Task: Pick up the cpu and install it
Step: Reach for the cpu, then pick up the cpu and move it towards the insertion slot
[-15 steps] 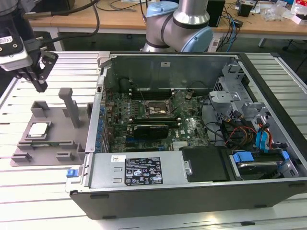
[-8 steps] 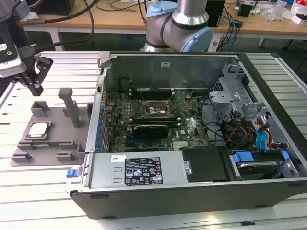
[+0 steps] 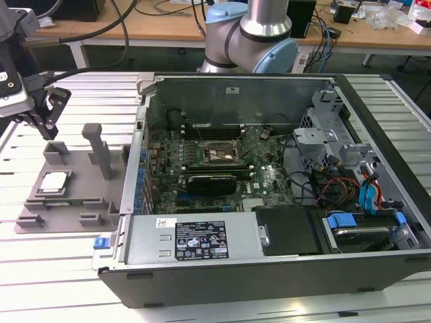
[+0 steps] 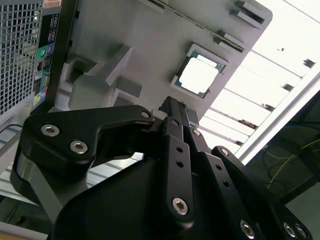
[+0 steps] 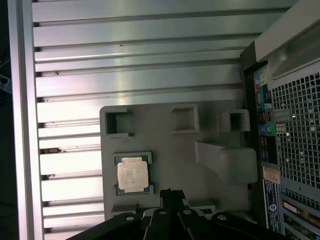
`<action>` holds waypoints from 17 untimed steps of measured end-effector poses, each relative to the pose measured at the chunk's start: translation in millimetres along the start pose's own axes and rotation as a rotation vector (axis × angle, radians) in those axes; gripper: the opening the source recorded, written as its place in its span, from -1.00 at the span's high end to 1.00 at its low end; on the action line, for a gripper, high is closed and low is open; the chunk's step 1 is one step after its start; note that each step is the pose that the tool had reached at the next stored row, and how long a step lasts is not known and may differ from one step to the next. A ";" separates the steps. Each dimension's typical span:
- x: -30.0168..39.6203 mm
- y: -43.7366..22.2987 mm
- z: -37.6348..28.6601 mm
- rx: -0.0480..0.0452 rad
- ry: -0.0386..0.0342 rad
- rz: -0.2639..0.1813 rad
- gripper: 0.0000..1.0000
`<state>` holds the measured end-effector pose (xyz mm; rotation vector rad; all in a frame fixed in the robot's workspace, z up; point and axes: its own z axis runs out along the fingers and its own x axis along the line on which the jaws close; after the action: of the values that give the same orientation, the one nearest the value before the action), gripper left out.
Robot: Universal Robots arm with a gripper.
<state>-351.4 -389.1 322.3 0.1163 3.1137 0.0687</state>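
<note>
Cpu: small flat square chip with a shiny silver metal top and a thin darker rim; it lies flat, silver side up, in a shallow square recess of the tray, and nothing touches it
Tray: big grey plastic tray with upright blocks, lying on the table; I use it as my landmark
Cpu in the first wrist view: it sits in the tray's recess, just beside my fingertips as seen from there, with bare tray between us
My claw: black metal claw on the arm's end, hanging above the tray toward the exterior view's left, clear of the tray's surface and apart from the cpu
Claw state: in both wrist views my fingertips look pressed together into one narrow point, and I have hold of nothing
Tall post: grey upright block rising from the tray, on the exterior view's right of the cpu
Computer case: open black and grey metal desktop case, lying just beside the tray on the exterior view's right
Socket: black square frame on the green board inside the case, well apart from the tray
Table: slatted silver aluminium top under the tray
</note>
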 end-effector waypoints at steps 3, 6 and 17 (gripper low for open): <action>0.2 0.1 0.2 -0.0002 -0.0002 0.000 0.79; 0.2 0.0 0.2 -0.0001 -0.0002 0.000 0.79; 1.0 -0.2 4.8 -0.0001 -0.0002 0.000 0.79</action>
<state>-352.3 -389.0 317.4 0.1166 3.1134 0.0688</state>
